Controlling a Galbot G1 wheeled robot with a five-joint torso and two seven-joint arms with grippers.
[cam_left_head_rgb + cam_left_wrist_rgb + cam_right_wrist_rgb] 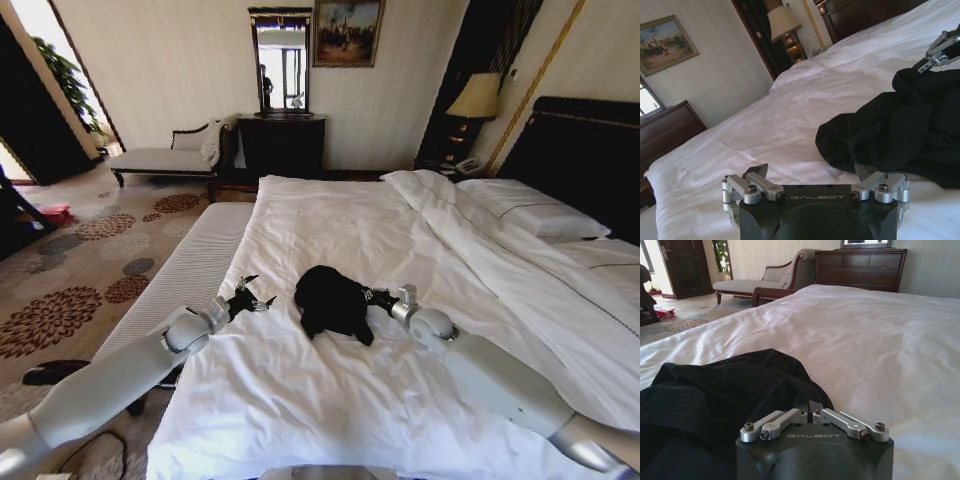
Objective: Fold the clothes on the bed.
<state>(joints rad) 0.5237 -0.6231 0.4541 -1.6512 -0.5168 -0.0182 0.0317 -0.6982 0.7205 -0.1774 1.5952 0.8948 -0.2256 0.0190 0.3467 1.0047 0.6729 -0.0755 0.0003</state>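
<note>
Our left hand [250,297] spread beside the black top [333,300], our right hand [377,296] pinching its edge, on the bed [340,400].

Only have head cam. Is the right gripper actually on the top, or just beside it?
Observer: On it. In the right wrist view the right gripper is shut, its tips meeting on a raised fold at the edge of the top.
Operator: And the left?
Observer: The left wrist view shows the left gripper open, fingers spread wide, low over bare duvet and apart from the top.
</note>
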